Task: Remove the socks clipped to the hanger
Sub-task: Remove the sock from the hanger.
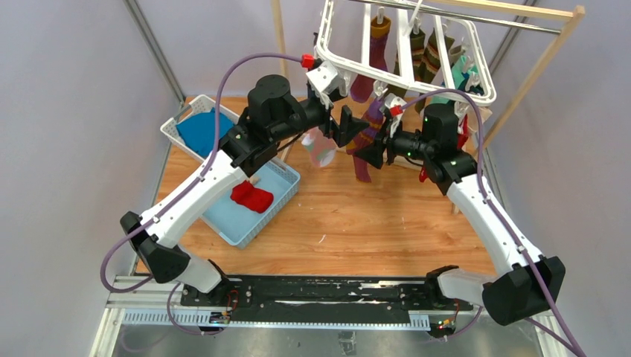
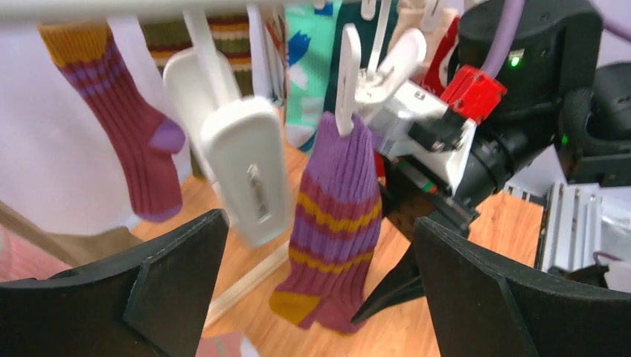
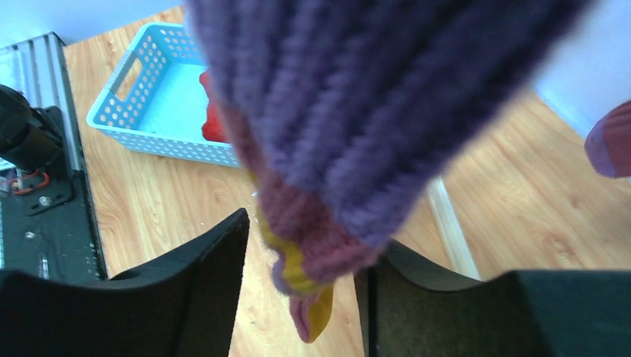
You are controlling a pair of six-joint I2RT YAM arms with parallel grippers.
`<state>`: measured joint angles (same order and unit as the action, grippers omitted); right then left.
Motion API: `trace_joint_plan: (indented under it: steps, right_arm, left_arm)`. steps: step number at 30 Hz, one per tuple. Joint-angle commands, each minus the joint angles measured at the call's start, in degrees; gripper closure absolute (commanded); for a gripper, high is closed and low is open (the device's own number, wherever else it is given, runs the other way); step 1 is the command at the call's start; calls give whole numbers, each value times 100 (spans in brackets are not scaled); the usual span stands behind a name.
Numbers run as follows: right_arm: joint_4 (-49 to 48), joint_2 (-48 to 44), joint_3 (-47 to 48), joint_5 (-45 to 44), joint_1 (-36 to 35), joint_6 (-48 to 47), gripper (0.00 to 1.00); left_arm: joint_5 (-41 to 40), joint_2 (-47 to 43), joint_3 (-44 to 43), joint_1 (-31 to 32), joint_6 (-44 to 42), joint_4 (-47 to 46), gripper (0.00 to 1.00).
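Hanging from a clip (image 2: 347,74) on the hanger (image 1: 405,44), purple sock (image 2: 335,216) with yellow stripes sits straight ahead of left fingers (image 2: 178,260), centred on their gap and beyond the tips. Left fingers are spread wide, released, gripping nothing. Near clip (image 2: 242,163), white and blurred, dangles closer in, toward the left-hand finger of that pair.

Right fingers (image 3: 201,282) are parted partway. The purple sock's lower end hangs down between them, very close to the camera and blurred. Worktop (image 1: 372,223) shows between the sock and one finger, so no pinch. Cannot tell if the sock brushes the other finger.

Top view: the two sets of fingers face each other with the purple sock between them, just beside the right tips. Pale sock (image 1: 321,149) is just below the left fingers, outside their gap; cannot tell what holds it.

Maroon sock (image 2: 145,149) hangs up and left of the left fingers, and teal sock (image 2: 312,67) is behind the purple one. More socks are clipped on the hanger, above and beyond both sets of fingers.

Blue basket (image 3: 149,141) is on the worktop, well below the fingers on the left arm's side, with red sock (image 1: 251,197) inside.
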<state>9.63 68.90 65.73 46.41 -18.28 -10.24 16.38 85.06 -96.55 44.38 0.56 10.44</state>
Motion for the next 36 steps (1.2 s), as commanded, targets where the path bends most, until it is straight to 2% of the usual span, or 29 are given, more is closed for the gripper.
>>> trace_joint_plan:
  steps: [1, 5, 12, 19, 28, 31, 36]
  right_arm:
    - [135, -270, 135, -142, 2, -154, 42]
    - [318, -486, 139, -387, -5, -288, 22]
    - [770, -917, 128, -796, -1, -713, 13]
    - [1494, -1310, 299, -1388, 9, -1105, 8]
    - [2307, -1605, 641, -1372, 8, -1575, 9]
    - [2674, -1617, 950, -1344, 8, -1657, 10]
    - [3058, -1605, 1389, -1408, 9, -1692, 11]
  left_arm:
    - [32, -250, 221, 11, -406, 42, 0]
    - [125, -343, 343, 3, -791, 220, 0]
    - [693, -302, 752, -154, -1296, 136, 1]
    - [1298, -140, 1081, -193, -1533, -277, 0]
    - [1703, -48, 1878, -167, -1074, -1714, 0]
    - [1588, -121, 2400, -167, -974, -2057, 0]
    - [620, -67, 3321, -115, -431, -2998, 1]
